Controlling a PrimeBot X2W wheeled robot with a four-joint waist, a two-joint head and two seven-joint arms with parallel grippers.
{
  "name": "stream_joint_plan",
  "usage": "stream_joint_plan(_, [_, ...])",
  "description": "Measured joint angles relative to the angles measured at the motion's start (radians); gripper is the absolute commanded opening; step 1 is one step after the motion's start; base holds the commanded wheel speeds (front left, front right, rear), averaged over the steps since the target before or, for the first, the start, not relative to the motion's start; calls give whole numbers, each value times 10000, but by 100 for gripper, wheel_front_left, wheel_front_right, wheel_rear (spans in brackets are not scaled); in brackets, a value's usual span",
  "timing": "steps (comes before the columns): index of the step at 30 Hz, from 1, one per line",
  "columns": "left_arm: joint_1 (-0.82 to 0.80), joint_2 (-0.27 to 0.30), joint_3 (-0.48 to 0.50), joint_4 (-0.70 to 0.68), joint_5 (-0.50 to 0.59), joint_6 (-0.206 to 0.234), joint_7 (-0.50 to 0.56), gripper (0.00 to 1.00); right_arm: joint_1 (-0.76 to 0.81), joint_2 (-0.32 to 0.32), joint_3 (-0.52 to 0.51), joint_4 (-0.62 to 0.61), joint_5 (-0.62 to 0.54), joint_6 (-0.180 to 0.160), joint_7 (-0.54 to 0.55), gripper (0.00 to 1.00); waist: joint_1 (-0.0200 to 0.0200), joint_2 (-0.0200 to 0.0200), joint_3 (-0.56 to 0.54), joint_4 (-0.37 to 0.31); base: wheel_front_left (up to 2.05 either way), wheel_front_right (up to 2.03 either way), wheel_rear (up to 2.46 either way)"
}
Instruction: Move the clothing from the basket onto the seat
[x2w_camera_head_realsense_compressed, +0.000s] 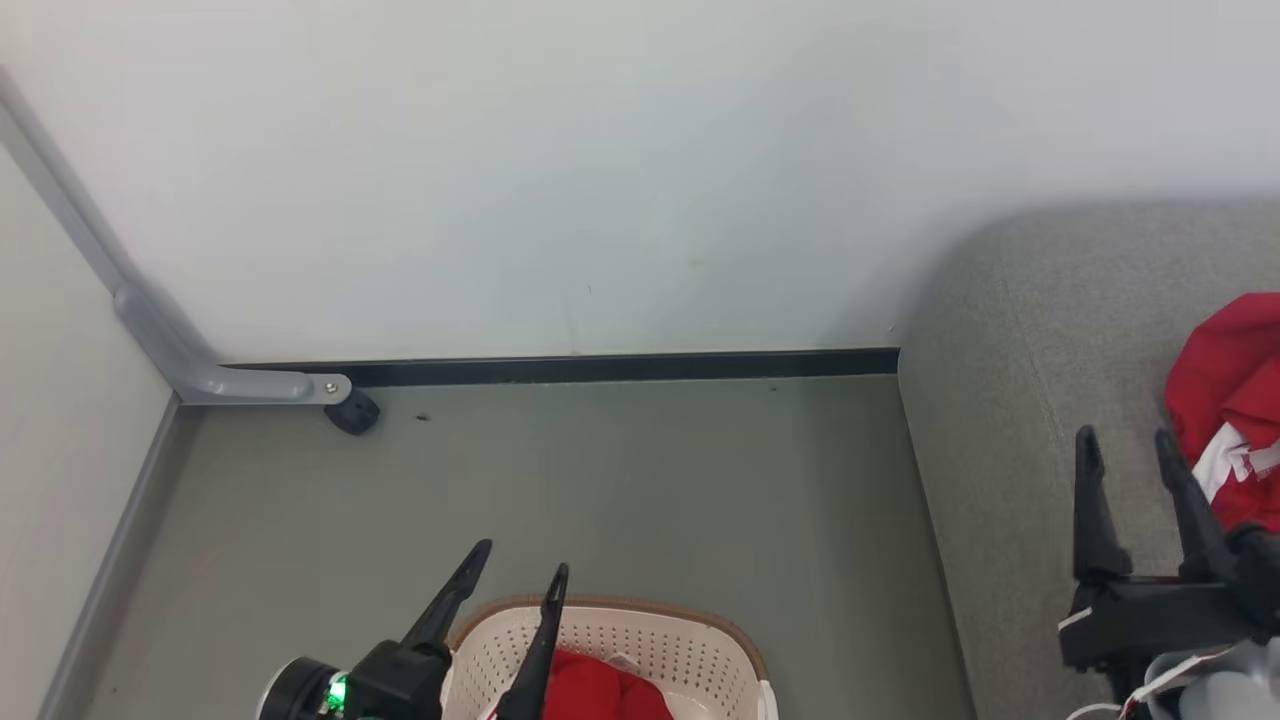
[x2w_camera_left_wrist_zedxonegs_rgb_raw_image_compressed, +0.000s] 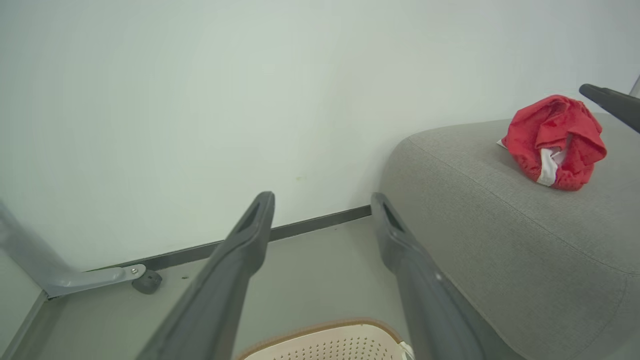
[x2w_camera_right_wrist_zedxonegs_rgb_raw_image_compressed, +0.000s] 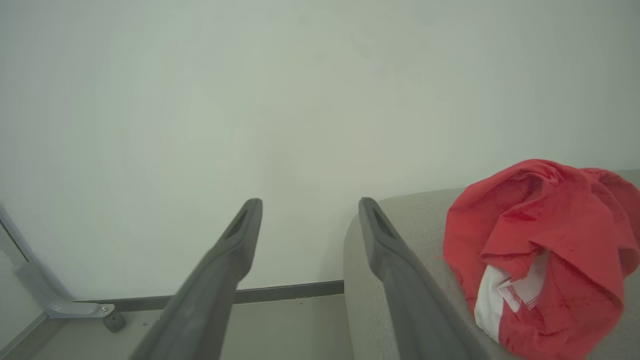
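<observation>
Two red pieces showed: a garment (x2w_camera_head_realsense_compressed: 1228, 380) on the seat (x2w_camera_head_realsense_compressed: 1020, 400) at three o'clock, cut off by the frame edge, and a bundle (x2w_camera_head_realsense_compressed: 610, 695) in the basket (x2w_camera_head_realsense_compressed: 690, 650) at six o'clock — partly hidden behind the left claw (x2w_camera_head_realsense_compressed: 523, 560). Both claws gaped empty, the right claw (x2w_camera_head_realsense_compressed: 1125, 437) beside the garment.

Grey seat (x2w_camera_head_realsense_compressed: 1020, 400): one bunched piece of red clothing (x2w_camera_head_realsense_compressed: 1220, 370) lies on top, white band showing. Grey-green floor (x2w_camera_head_realsense_compressed: 600, 480): cream basket (x2w_camera_head_realsense_compressed: 700, 645) stands on it near the seat. Small black foot (x2w_camera_head_realsense_compressed: 352, 412) rests by the wall (x2w_camera_head_realsense_compressed: 600, 180).
</observation>
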Motion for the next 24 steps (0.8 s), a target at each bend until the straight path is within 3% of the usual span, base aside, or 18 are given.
stream_joint_plan(8, [681,-21,715,345,-13,75,-92,100,961,541,483,-464,-88,46,-2,100,1,0,-420,78,0,0,0])
stream_joint_plan(24, [1706,-474,1990,947,182,75,-146,100,2677,665,721,-1145,-447,-144,0,100,0,0,-1105,256,0,0,0])
